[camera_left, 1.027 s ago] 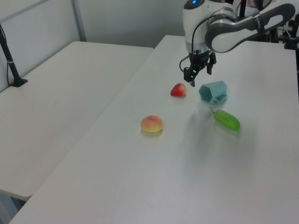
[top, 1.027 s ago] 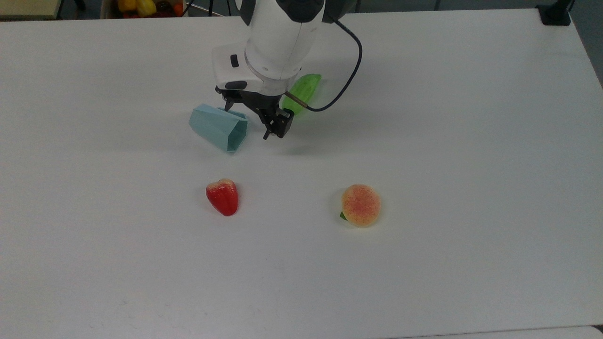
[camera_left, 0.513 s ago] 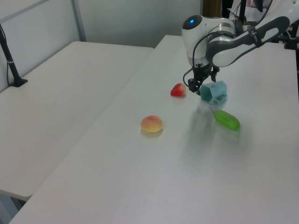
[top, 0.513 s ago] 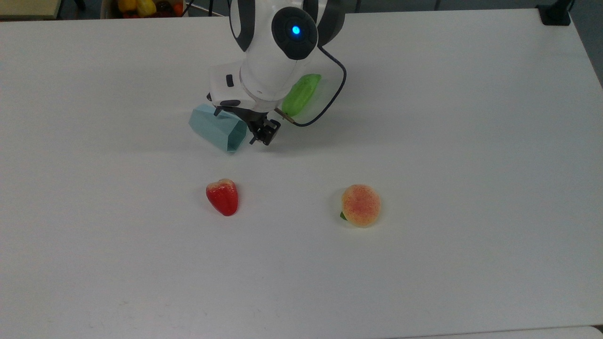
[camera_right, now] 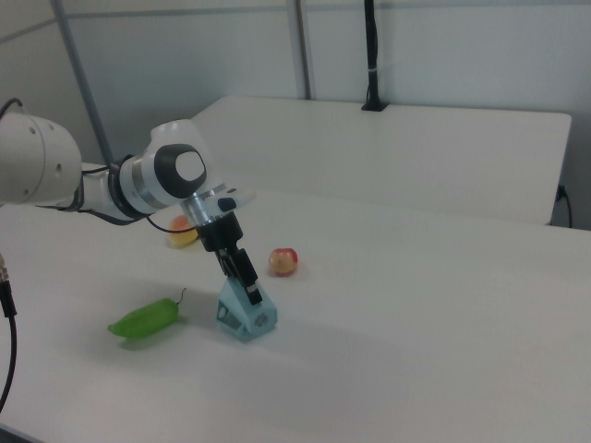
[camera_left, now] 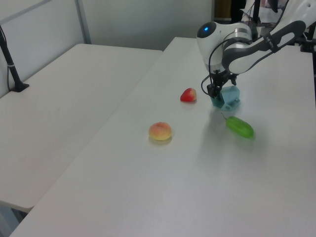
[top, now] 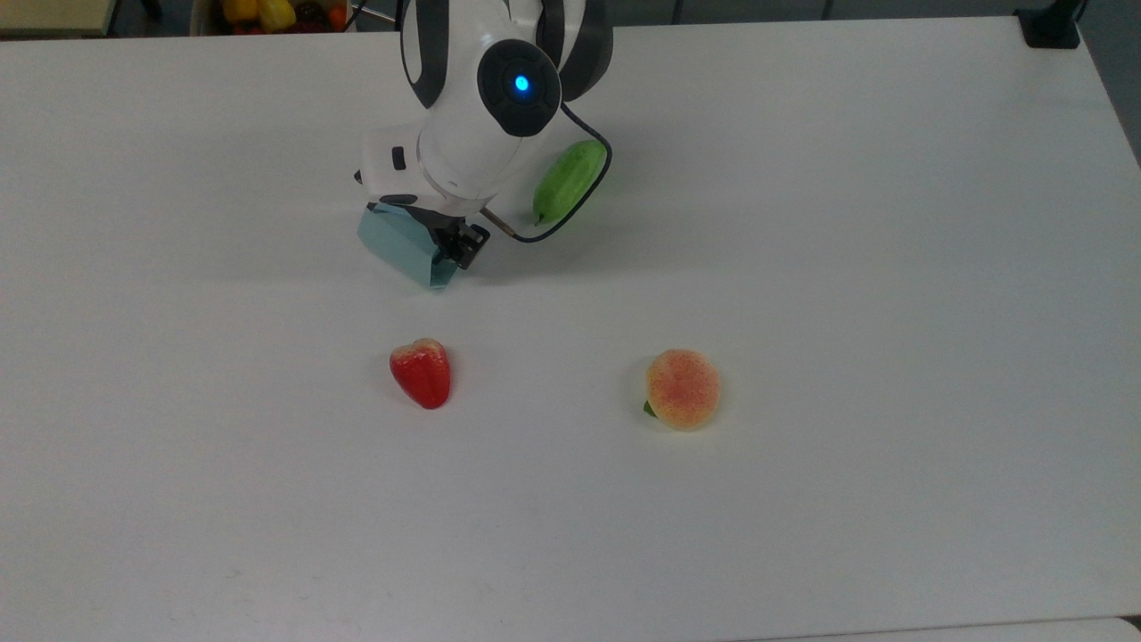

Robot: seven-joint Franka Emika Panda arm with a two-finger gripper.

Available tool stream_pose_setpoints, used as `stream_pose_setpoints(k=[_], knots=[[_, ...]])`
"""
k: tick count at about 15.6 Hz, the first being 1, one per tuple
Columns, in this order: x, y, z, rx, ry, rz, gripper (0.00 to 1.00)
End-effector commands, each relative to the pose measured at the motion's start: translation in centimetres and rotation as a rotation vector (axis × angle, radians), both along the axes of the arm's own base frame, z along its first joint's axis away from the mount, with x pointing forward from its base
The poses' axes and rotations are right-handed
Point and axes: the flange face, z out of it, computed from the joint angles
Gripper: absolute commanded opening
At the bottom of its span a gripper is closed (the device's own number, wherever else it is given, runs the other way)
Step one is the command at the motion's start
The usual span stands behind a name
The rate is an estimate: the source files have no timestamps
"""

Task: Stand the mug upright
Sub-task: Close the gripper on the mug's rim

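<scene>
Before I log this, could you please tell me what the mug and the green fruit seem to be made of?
Mug: looks like matte pale-teal plastic, with flat facets and sharp moulded edges. Green fruit: probably smooth plastic or rubber, given its uniform bright colour and soft sheen.

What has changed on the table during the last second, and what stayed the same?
The gripper moved toward the top view's left and came down to the open rim of the mug, which lies on its side exactly where it was. It has not taken hold yet. The red fruit, the peach and the green vegetable did not move.
</scene>
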Motion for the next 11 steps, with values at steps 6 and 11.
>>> stream_pose_setpoints(k=[6, 11], knots=[[-0.55, -0.8, 0.09, -0.001, 0.019, 0.064, 0.0], [-0.48, -1.46, 0.64, 0.002, 0.014, 0.051, 0.0]])
